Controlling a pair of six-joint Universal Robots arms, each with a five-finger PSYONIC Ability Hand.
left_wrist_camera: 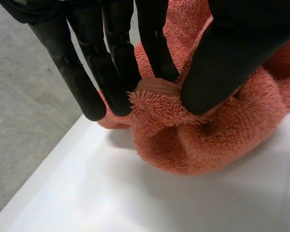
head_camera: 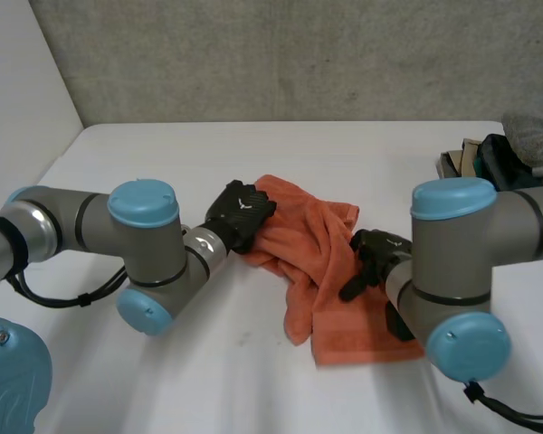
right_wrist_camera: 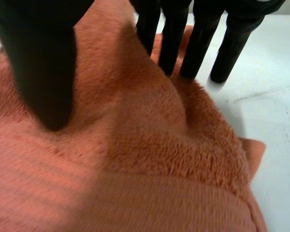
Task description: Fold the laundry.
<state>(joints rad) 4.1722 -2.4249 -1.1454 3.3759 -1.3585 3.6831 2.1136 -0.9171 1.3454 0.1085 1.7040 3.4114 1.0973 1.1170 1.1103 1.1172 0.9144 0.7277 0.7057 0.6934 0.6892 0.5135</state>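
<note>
An orange towel [head_camera: 317,262] lies crumpled in the middle of the white table [head_camera: 253,380]. My left hand [head_camera: 240,215] is at the towel's far left edge. In the left wrist view its thumb [left_wrist_camera: 222,63] and a finger [left_wrist_camera: 154,53] pinch a hemmed edge of the towel [left_wrist_camera: 193,145]. My right hand [head_camera: 371,258] sits on the towel's right side. In the right wrist view its thumb [right_wrist_camera: 43,63] and fingers [right_wrist_camera: 198,43] press into the towel [right_wrist_camera: 159,159], with a raised ridge of cloth gathered between them.
A pile of dark and grey laundry [head_camera: 507,154] lies at the table's back right corner. The grey wall [left_wrist_camera: 24,106] shows past the table edge beside my left hand. A grey wall runs behind the table.
</note>
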